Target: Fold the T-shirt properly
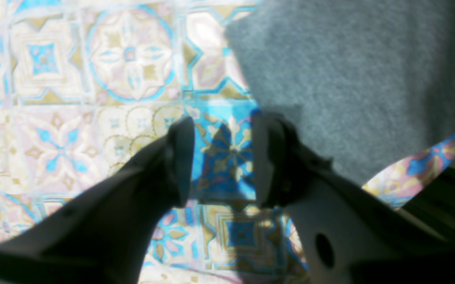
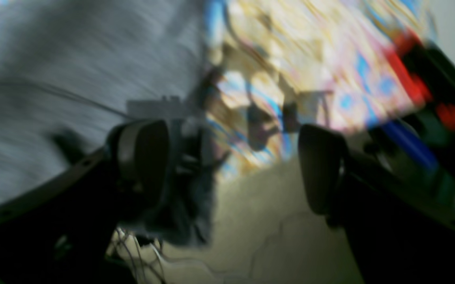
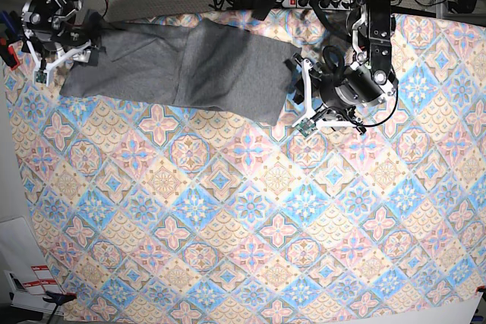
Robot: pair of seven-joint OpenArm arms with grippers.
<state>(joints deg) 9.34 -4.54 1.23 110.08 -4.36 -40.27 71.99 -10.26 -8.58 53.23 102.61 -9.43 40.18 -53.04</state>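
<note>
Base view: the T-shirt (image 3: 182,66) lies as a long grey band across the far part of the tablecloth (image 3: 250,210), running from about ten o'clock to about one o'clock of the table.
T-shirt shape: folded lengthways, a soft ridge near its middle, the lower edge slanting down toward the one o'clock end.
Left gripper (image 3: 301,96): sits just off the shirt's one o'clock end. In the left wrist view its fingers (image 1: 182,157) stand apart with only patterned cloth between them; the grey fabric (image 1: 353,79) lies at about two o'clock of the jaws, its corner beside one finger. Released, nothing grasped.
Right gripper (image 3: 67,55): at the shirt's ten o'clock end, over the table's edge. The right wrist view is blurred, yet the two pads (image 2: 144,157) are spread wide; grey fabric (image 2: 73,79) lies past the nine o'clock pad and a dark fold hangs just beside it. Whether the fold touches the pad I cannot tell. Jaws spread, not clamped on the cloth.
</note>
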